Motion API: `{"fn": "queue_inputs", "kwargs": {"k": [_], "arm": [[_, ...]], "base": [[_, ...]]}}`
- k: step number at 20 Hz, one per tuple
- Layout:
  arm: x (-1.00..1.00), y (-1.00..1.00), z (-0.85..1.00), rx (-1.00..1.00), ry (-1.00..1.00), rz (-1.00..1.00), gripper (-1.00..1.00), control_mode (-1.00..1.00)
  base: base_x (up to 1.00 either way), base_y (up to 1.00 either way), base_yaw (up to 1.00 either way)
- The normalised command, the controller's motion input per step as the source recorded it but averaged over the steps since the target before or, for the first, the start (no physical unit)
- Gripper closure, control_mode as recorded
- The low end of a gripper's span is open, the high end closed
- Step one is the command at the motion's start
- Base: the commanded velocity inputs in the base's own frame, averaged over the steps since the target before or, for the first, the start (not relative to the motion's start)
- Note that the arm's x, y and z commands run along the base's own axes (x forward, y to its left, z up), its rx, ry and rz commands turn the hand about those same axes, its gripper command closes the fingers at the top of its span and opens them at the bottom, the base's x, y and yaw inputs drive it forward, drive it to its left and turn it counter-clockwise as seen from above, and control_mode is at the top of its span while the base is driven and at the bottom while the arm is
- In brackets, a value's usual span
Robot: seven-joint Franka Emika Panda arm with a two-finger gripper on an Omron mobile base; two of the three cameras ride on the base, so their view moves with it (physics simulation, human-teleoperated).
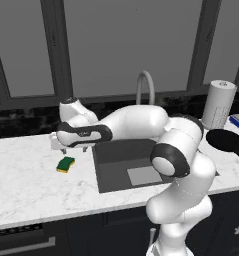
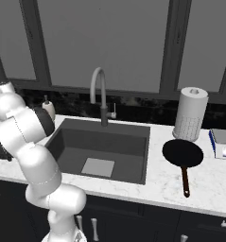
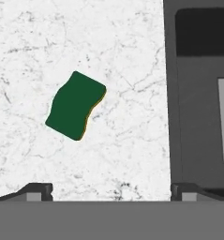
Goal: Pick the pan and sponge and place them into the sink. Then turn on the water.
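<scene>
Green sponge lies on the counter near the sink's edge; gripper hangs above, wide open, empty.

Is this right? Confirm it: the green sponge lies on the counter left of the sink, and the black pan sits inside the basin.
Not quite. The sponge does lie on the counter left of the sink, but the pan is not in the basin. It sits on the counter to the sink's right, in front of the paper towel roll, as the right base view shows.
</scene>
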Motion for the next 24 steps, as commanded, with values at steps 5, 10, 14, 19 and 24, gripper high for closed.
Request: {"fn": "queue_inputs", "kwargs": {"k": [5,10,14,19,24], "arm": [[0.03,0.24,-0.24,0.00,0.06,-0.07,-1.00,-1.00],[0.00,0.18,-0.29,0.00,0.03,-0.07,-1.00,-1.00],[0.07,0.12,-0.28,0.00,0.02,-0.07,-1.00,-1.00],[0.18,0.10,-0.23,0.00,0.04,-0.06,-1.00,-1.00],[0.21,0.11,-0.28,0.00,0.01,-0.04,-1.00,-1.00]], "base": [[0.00,0.00,0.00],[0.00,0.00,0.00],[0.00,0.00,0.00],[0.00,0.00,0.00],[0.00,0.00,0.00]]}}
